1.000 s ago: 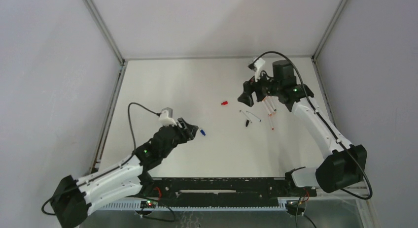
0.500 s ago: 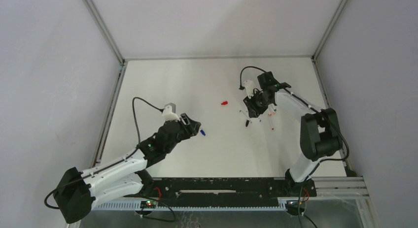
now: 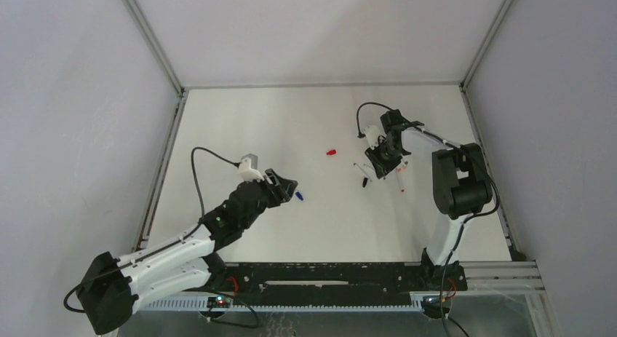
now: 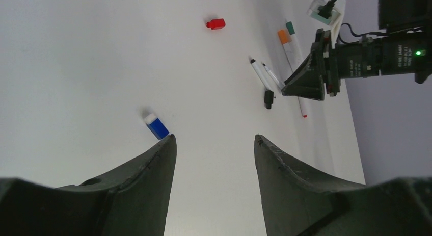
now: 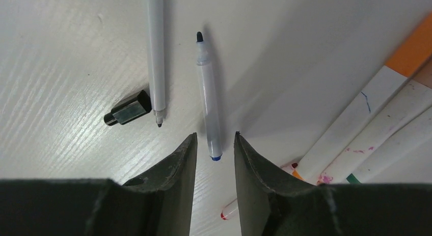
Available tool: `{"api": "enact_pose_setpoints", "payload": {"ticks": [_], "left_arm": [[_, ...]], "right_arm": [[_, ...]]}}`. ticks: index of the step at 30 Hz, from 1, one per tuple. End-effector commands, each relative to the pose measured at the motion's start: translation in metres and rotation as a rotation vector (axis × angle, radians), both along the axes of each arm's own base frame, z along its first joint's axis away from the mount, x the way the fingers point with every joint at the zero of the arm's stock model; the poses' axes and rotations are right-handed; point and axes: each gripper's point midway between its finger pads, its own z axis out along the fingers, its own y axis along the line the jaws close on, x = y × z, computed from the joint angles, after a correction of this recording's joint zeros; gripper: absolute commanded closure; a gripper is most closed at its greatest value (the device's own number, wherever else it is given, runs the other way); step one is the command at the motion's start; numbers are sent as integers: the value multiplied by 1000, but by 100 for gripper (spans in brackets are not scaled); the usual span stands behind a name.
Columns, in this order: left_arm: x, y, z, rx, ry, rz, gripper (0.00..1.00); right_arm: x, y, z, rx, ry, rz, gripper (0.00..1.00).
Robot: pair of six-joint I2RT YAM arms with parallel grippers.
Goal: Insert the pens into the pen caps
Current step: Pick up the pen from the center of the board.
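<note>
My right gripper hangs low over the table, jaws narrowed on either side of the rear end of a blue-ended pen, with a small gap on each side. Left of it lie a black-tipped pen and a black cap. A red-ended pen shows under the jaws. My left gripper is open and holds nothing; a blue cap lies just past its left fingertip. The red cap sits alone mid-table.
Pens wearing an orange cap and a green cap lie side by side right of my right gripper. Frame posts and grey walls bound the white table.
The right arm has dropped from above the pens down to the table beside them, and its jaws have narrowed around the blue-ended pen's end. The left arm has barely shifted.
</note>
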Motion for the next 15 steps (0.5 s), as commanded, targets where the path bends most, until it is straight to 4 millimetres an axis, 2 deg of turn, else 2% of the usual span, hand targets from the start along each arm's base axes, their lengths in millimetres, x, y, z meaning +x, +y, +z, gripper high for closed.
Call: {"api": "enact_pose_setpoints", "payload": {"ticks": [1,5,8,11,13,15], "left_arm": [[0,-4,0,-16,-22,-20,37],[0,-5,1,-25,-24,-24,37],[-1,-7,2,-37,-28,-33,37],[-3,-12,6,-70,-39,-55,37],[-5,-18,11,-106,-53,-81,37],[-8,-25,17,-154,-78,-119,37]], "right_arm": [[11,1,1,-5,-14,3,61],[8,2,-4,-1,11,8,67],[7,1,-7,-6,24,7,76],[7,0,-9,-10,40,1,89],[9,-1,-5,1,36,-10,96],[12,0,8,31,12,-21,100]]}}
